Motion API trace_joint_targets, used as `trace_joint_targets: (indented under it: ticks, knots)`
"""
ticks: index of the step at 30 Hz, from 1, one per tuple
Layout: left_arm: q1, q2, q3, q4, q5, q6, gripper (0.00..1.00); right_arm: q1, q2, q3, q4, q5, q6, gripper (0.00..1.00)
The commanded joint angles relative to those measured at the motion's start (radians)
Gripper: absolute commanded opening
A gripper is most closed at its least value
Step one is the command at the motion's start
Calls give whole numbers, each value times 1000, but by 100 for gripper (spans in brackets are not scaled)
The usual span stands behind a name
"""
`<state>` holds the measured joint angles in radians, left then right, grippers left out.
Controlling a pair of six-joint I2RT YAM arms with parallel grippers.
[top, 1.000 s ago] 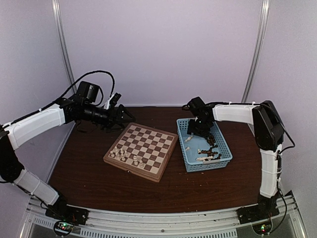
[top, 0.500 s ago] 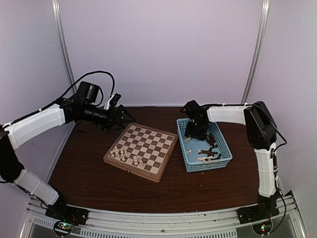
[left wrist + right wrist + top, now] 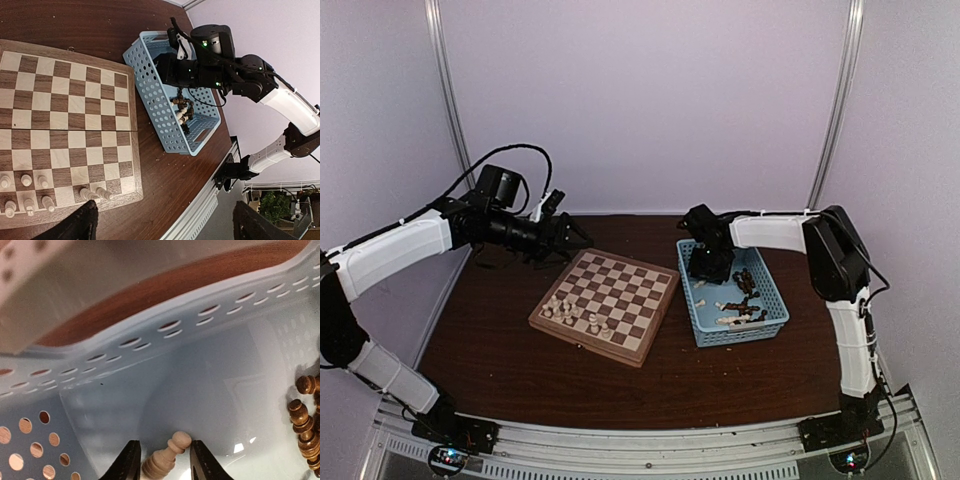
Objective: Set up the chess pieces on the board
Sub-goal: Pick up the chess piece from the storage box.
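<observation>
The board [image 3: 632,286] lies mid-table, with several cream chess pieces [image 3: 570,312] along its near left edge, also seen from the left wrist [image 3: 30,192]. More pieces, dark [image 3: 746,288] and cream, lie in the blue basket [image 3: 772,318]. My right gripper [image 3: 708,266] reaches down into the basket's far left corner. In the right wrist view its jaws [image 3: 165,446] straddle a cream pawn [image 3: 172,452] lying on the basket floor; the right finger touches the head and a narrow gap shows at the left. My left gripper [image 3: 570,236] hovers wide open behind the board, empty [image 3: 167,222].
Dark pieces [image 3: 303,415] lie to the right of the pawn. The basket's perforated wall [image 3: 165,347] stands close in front of the right fingers. The table's near edge and rail [image 3: 200,210] run below the board.
The right gripper has slid left into the basket's far left corner and narrowed its jaws around the cream pawn. The left arm has stayed still.
</observation>
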<state>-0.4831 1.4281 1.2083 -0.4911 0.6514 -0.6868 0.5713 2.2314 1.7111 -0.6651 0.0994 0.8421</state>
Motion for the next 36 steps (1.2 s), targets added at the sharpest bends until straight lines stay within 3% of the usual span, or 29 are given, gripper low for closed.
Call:
trace_joint_targets:
  ticks: [1,4,6,12,18,22,30,36]
  knots:
    - [6,14,26,5,7,15,94,5,-5,-2,-43,12,12,34]
    - [6,14,27,6,5,15,94,7,-28,-29,-25,11,9,19]
    - [6,14,27,6,5,14,94,7,-38,-37,-22,11,-2,15]
    - [6,7,31,-4,1,15,94,3,-135,-98,25,17,-82,14]
    - [4,25,47,-1,17,11,93,-4,-339,-296,254,-45,-272,14]
    - [-22,45,48,43,25,10,92,-7,-459,-452,449,-202,-405,16]
    - [-133,62,7,253,-69,-17,88,-10,-584,-678,826,-468,-440,15]
    - [-265,131,19,360,-179,14,87,-11,-630,-731,946,-527,-426,16]
